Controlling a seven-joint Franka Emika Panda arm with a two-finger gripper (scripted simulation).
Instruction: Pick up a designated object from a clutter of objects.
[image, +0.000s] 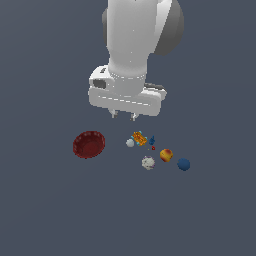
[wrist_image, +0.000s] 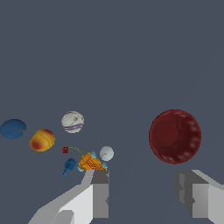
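Bowl (image: 89, 145), dark red, round, textured; larger than nearby clutter (image: 150, 150)

We see the bowl (image: 89, 144) lying well apart from the other things, on the exterior view's left. To its right sit the pale ball (image: 130, 143) and the box (image: 139, 138), touching. Further right lie the speckled lump (image: 147, 162), the two-tone ball (image: 166, 155) and, farthest right, the plain ball (image: 183, 164). The gripper (image: 124, 116) hangs above, between bowl and box.
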